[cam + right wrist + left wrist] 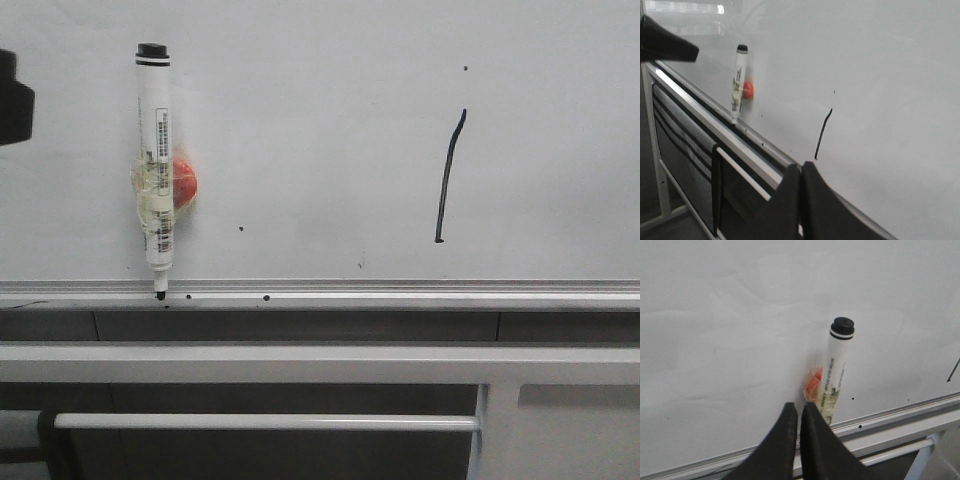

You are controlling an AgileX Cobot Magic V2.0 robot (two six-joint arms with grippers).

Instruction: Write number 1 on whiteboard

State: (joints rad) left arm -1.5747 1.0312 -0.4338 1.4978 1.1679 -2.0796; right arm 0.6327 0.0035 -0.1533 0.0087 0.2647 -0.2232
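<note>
Nearest, both black grippers, left (799, 412) and right (801, 172), are clenched on nothing. Farther, the white marker with black cap (156, 170) stands on the silver rail at the left of the pale grey-white whiteboard (320, 120), and the thin black number 1 (450, 178) is at the right. The stroke looks finished, so I judge both arms should retreat without touching it.

The left gripper (799, 412) is matte black, its two jaws flat tapering blades with pointed tips and smooth plain faces. The right gripper (800, 170) looks the same: black, wedge-shaped, unmarked. No cables, screws or labels show on either.
</note>
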